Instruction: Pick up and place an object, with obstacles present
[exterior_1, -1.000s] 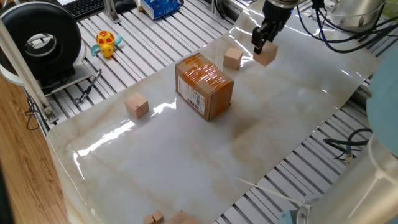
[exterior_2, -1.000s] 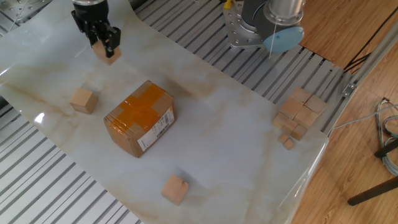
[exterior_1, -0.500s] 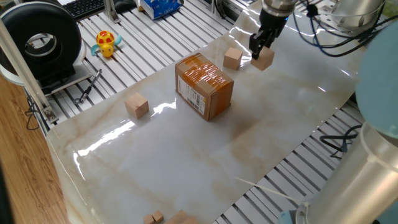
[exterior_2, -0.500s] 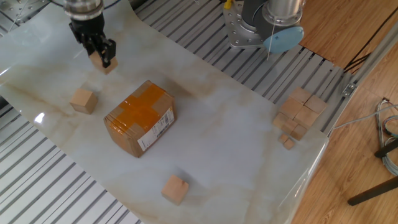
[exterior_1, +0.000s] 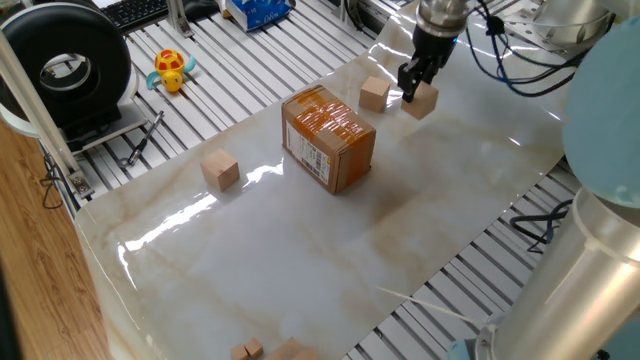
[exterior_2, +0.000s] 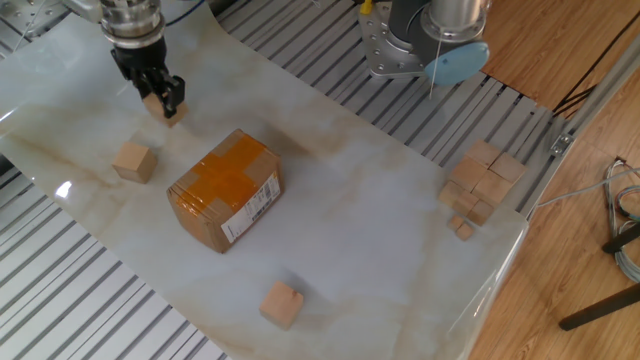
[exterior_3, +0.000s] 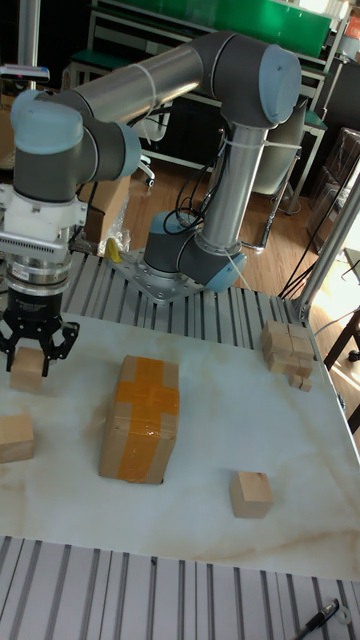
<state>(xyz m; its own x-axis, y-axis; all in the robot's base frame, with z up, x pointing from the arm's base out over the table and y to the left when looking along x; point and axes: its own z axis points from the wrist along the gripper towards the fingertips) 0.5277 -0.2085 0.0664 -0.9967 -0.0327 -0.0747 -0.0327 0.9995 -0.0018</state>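
Observation:
My gripper (exterior_1: 416, 86) (exterior_2: 158, 96) (exterior_3: 30, 352) is shut on a small light-tan wooden cube (exterior_1: 424, 99) (exterior_2: 170, 107) (exterior_3: 26, 369), held low over the marble-patterned sheet at its far end. Whether the cube touches the sheet I cannot tell. The brown cardboard box (exterior_1: 328, 137) (exterior_2: 225, 188) (exterior_3: 140, 417) with orange tape on top stands mid-sheet, apart from the gripper. A second cube (exterior_1: 373, 93) (exterior_2: 133, 160) (exterior_3: 12, 438) lies near the held cube and the box. Beyond the box lies a third cube (exterior_1: 220, 168) (exterior_2: 282, 304) (exterior_3: 250, 494).
A pile of several cubes (exterior_2: 482, 183) (exterior_3: 288, 352) sits at the sheet's corner near the arm's base (exterior_2: 425, 45). A yellow toy (exterior_1: 171, 70) and a black reel (exterior_1: 70, 70) lie off the sheet on the slatted table. The sheet's edges drop to metal slats.
The gripper has carried the held cube lower and a little toward the second cube and the box. The other objects have not moved.

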